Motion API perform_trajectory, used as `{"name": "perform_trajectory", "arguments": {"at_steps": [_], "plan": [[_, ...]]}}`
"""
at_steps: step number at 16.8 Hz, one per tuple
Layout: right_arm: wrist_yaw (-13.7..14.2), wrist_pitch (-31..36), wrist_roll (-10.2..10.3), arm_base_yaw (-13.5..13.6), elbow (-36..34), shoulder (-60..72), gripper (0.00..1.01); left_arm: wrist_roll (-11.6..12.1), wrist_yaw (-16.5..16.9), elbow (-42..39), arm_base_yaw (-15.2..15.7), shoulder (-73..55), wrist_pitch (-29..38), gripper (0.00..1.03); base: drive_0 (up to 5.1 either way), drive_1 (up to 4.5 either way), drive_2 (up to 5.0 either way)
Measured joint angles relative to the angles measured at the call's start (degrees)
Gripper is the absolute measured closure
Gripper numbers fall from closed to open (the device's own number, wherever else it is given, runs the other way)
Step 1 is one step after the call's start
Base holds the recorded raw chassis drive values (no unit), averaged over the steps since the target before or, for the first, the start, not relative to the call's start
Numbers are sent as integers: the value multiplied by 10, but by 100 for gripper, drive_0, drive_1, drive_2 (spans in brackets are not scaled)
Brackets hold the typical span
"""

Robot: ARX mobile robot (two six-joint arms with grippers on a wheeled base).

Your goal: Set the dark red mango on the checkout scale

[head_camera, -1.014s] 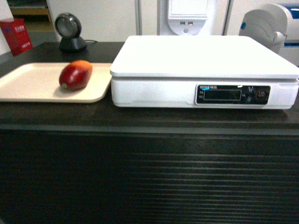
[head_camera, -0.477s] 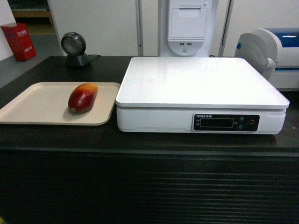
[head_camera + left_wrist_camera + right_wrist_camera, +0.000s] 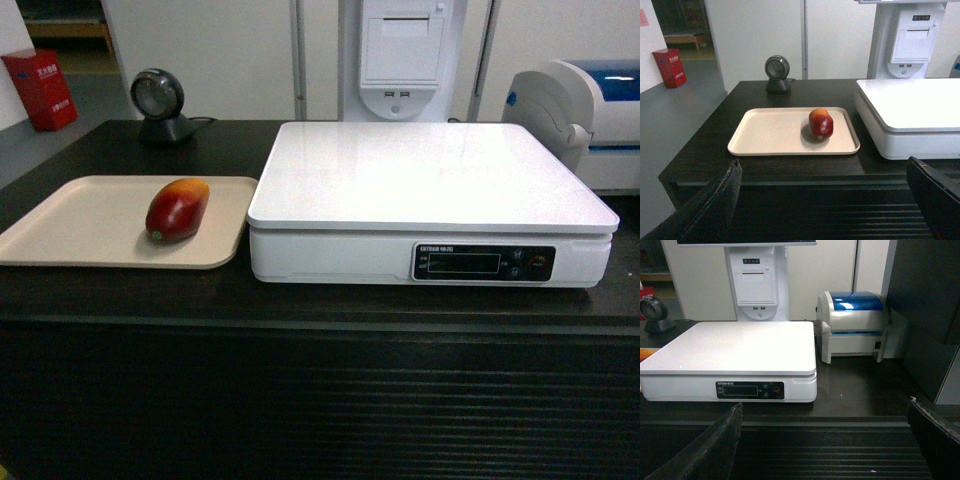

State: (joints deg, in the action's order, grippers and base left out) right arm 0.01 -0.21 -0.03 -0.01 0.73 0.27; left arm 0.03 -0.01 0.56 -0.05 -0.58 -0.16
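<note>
The dark red mango (image 3: 178, 210) lies on its side on a flat beige tray (image 3: 60, 230), toward the tray's right half, its orange-yellow end pointing far and its dark red end near. The tray sits on the left part of the black checkout table (image 3: 320, 305), whose ribbed front fills the lower part of my head view. Just right of the tray, apart from it by a narrow strip of dark tabletop, stands the white scale (image 3: 430, 185), its platform bare and its dark display panel (image 3: 484, 263) on the near face.

Behind the tray, at the far left of the table, a small round black scanner on a stand (image 3: 160, 105) faces me. Behind the scale rises a white receipt printer column (image 3: 404, 55). To the far right of the scale sits a white label printer with a blue lid (image 3: 854, 325). A red box (image 3: 40, 90) stands on the floor far off to the left.

My left end effector (image 3: 825, 200) is spread wide: its two dark fingers (image 3: 715, 200) show at the lower corners of the left wrist view, below the table's near edge, holding nothing. My right end effector (image 3: 825, 440) is likewise spread and holds nothing, low before the ribbed front, facing the scale. Between the mango and the scale platform stand the tray's raised rim and the scale's left side wall.
</note>
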Motion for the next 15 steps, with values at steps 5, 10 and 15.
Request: {"name": "perform_trajectory", "arguments": {"at_steps": [5,10,15], "plan": [[0,0,0,0,0,0,3,0,0,0,0,0,0,5,0,0,0],[0,0,0,0,0,0,3,13,-180,35,-85,-74,-56,5,0,0,0],[0,0,0,0,0,0,3,82,-151,133,-25,-246,134,5,0,0,0]]}}
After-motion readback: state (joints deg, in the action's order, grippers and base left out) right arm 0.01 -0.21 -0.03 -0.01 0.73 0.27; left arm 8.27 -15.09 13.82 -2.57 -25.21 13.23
